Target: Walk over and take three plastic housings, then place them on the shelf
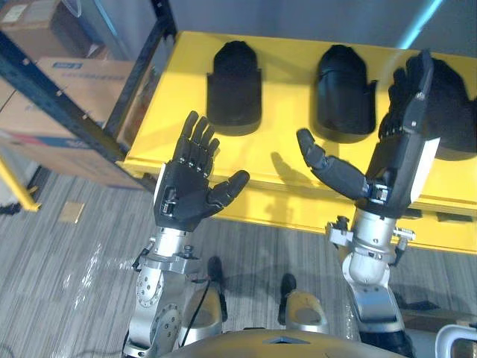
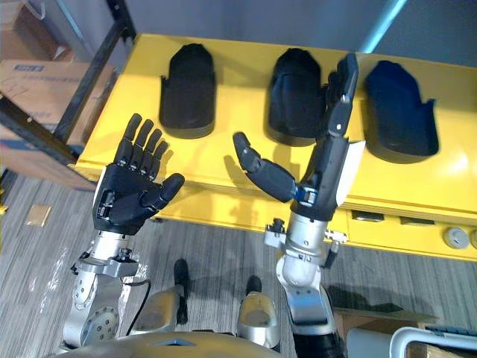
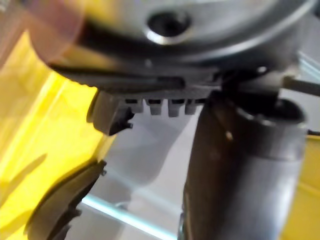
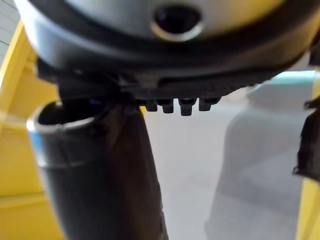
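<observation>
Three black plastic housings lie in a row on a yellow table point(image 1: 179, 149): the left housing point(image 1: 235, 86), the middle housing point(image 1: 346, 93) and the right housing point(image 2: 399, 108). My left hand point(image 1: 186, 183) is raised palm-up in front of the table's near edge, open, fingers straight, below the left housing. My right hand point(image 2: 332, 153) stands edge-on over the table between the middle and right housings, open, its thumb point(image 2: 261, 173) stretched out to the left. Neither hand touches a housing.
A dark blue shelf frame point(image 1: 67, 97) with cardboard boxes point(image 1: 52, 112) stands at the left, close to the table's left end. Grey striped floor point(image 1: 67, 261) lies in front of the table. A yellow post point(image 1: 16, 186) is at the far left.
</observation>
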Controlling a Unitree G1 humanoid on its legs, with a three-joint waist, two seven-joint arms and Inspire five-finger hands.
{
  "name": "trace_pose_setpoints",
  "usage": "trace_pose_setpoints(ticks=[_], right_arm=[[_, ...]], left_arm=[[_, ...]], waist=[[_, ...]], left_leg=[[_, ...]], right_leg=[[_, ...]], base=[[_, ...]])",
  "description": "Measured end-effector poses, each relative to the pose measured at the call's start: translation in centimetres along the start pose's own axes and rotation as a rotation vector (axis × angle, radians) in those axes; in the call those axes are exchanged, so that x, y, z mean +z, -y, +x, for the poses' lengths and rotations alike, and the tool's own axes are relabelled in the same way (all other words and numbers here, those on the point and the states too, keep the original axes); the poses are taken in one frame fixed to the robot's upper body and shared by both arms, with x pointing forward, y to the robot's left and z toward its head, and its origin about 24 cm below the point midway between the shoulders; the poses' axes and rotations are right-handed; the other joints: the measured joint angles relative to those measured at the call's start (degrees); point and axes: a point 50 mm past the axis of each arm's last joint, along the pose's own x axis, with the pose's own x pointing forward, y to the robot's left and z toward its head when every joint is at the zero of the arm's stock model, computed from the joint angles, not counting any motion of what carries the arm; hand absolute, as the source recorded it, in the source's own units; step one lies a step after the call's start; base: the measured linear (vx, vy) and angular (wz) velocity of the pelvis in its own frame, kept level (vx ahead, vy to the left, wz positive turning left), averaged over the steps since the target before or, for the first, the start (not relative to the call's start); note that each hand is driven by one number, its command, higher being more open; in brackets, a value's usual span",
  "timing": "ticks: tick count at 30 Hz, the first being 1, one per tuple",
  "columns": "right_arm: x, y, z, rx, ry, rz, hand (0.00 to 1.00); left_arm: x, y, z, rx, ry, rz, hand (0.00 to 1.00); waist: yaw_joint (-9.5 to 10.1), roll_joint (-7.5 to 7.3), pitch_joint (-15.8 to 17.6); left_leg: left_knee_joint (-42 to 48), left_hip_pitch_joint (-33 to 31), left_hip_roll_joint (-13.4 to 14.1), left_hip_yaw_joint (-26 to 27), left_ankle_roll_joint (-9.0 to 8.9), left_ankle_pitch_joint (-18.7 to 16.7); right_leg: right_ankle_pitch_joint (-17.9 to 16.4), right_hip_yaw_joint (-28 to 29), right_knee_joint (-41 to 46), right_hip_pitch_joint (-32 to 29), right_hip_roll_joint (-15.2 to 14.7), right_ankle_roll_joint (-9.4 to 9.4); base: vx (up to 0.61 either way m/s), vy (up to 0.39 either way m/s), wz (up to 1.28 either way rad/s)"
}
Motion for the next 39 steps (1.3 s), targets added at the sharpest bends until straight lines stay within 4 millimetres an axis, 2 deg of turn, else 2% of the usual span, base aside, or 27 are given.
trace_pose_setpoints(ticks=[5, 9, 12, 14, 18, 21, 25, 29, 39], right_arm=[[-0.5, 2.7, -2.4, -0.053, -0.155, -0.031, 1.0], [-0.2, 4.9, -3.4, -0.101, -0.197, -0.083, 1.0], [-0.2, 5.7, -3.8, -0.113, -0.213, -0.087, 1.0], [-0.2, 5.8, -3.8, -0.114, -0.218, -0.087, 1.0], [-0.2, 5.9, -3.8, -0.107, -0.217, -0.096, 1.0], [-0.3, 6.0, -3.8, -0.118, -0.219, -0.098, 1.0], [-0.4, 6.1, -4.0, -0.121, -0.228, -0.104, 1.0], [-0.7, 6.4, -4.4, -0.122, -0.255, -0.11, 1.0], [-1.3, 6.5, -4.5, -0.106, -0.293, -0.046, 1.0]], left_arm=[[0.2, 0.8, 0.1, -0.026, -0.01, -0.023, 1.0], [-0.3, 0.7, -0.6, 0.012, -0.05, -0.066, 1.0], [-0.5, 0.7, -0.3, 0.057, -0.066, -0.073, 1.0], [-0.8, 0.8, -0.1, 0.071, -0.079, -0.082, 1.0], [-1.7, 0.8, 1.0, 0.102, -0.095, -0.087, 1.0], [-2.2, 0.6, 1.4, 0.141, -0.111, -0.085, 1.0], [-2.7, 0.0, 1.4, 0.219, -0.132, -0.027, 1.0], [-2.7, 0.1, 2.2, 0.215, -0.13, 0.008, 1.0], [-5.6, -1.2, 4.0, 0.27, -0.258, 0.141, 1.0]], waist=[[-1.81, -0.16, -0.7], [-3.8, 0.2, -2.0], [-5.03, 0.61, -2.4], [-5.84, 0.96, -3.0], [-5.91, 1.67, -3.9], [-6.2, 1.8, -4.0], [-7.53, 1.82, -4.0], [-7.67, 1.9, -4.1], [-9.32, 2.51, -4.8]], left_leg=[[0.1, 1.9, 0.5, 3.9, -0.18, -1.4], [0.4, 3.1, 0.6, 6.4, -0.3, -2.6], [1.0, 3.7, 0.7, 7.7, -0.24, -3.3], [1.1, 3.7, 0.6, 7.9, -0.18, -3.5], [1.1, 3.7, 0.6, 8.7, -0.18, -3.5], [1.1, 3.7, 0.6, 9.0, -0.14, -3.6], [1.1, 3.7, 0.6, 9.2, -0.11, -3.6], [1.1, 3.7, 0.6, 9.6, -0.1, -3.6], [0.9, 5.7, 0.6, 11.3, -0.04, -3.6]], right_leg=[[0.6, 3.8, -1.0, 0.0, 0.4, 0.19], [0.7, 6.1, -1.4, -0.1, 0.5, 0.35], [0.8, 7.5, -1.5, -0.1, 0.5, 0.43], [0.7, 7.7, -1.6, -0.2, 0.5, 0.46], [0.8, 8.5, -1.4, -0.7, 0.5, 0.63], [0.9, 8.8, -1.4, -0.9, 0.5, 0.75], [0.9, 9.1, -1.4, -1.1, 0.5, 0.77], [0.9, 9.5, -0.7, -1.6, 0.5, 0.78], [0.2, 11.7, 1.4, -1.9, 0.7, 0.97]], base=[[0.05, 0.012, -0.36], [0.04, 0.01, -0.33], [0.02, 0.011, -0.26], [0.01, 0.003, -0.08], [0.0, 0.0, -0.08], [-0.02, 0.004, -0.06], [0.0, 0.0, -0.01], [-0.01, -0.003, -0.06], [-0.03, -0.005, -0.1]])
